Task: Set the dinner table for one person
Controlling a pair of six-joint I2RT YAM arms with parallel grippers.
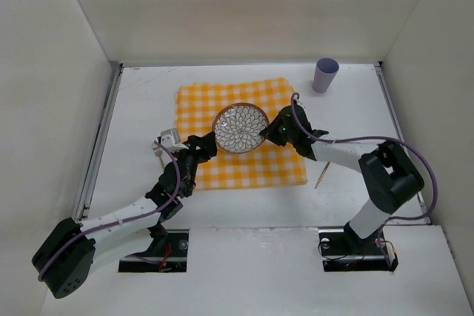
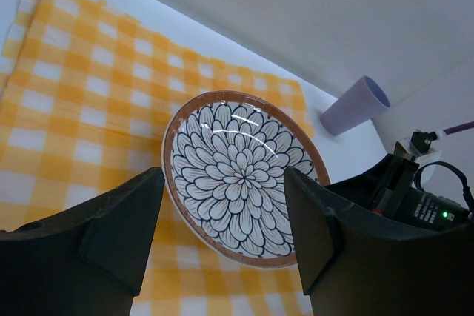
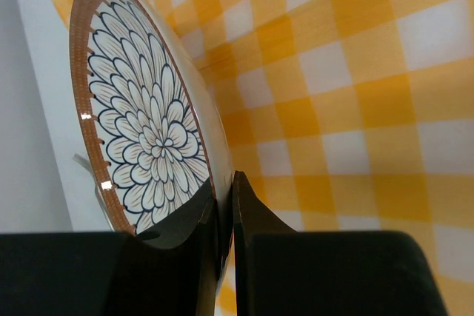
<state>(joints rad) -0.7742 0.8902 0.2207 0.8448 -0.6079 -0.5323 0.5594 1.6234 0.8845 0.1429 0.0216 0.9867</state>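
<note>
white walls (image 1: 244, 5) on three sides, metal rail (image 1: 98, 138) at foot of left wall

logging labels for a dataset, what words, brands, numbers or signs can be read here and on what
No text can be read in any view.
On the round brown-rimmed ceramic plate: only a blue flower pattern.
The yellow-and-white checked cloth and the lilac plastic cup: plain.
Pale marks on the black module beside the green light, left wrist view: too blurred to read.
</note>
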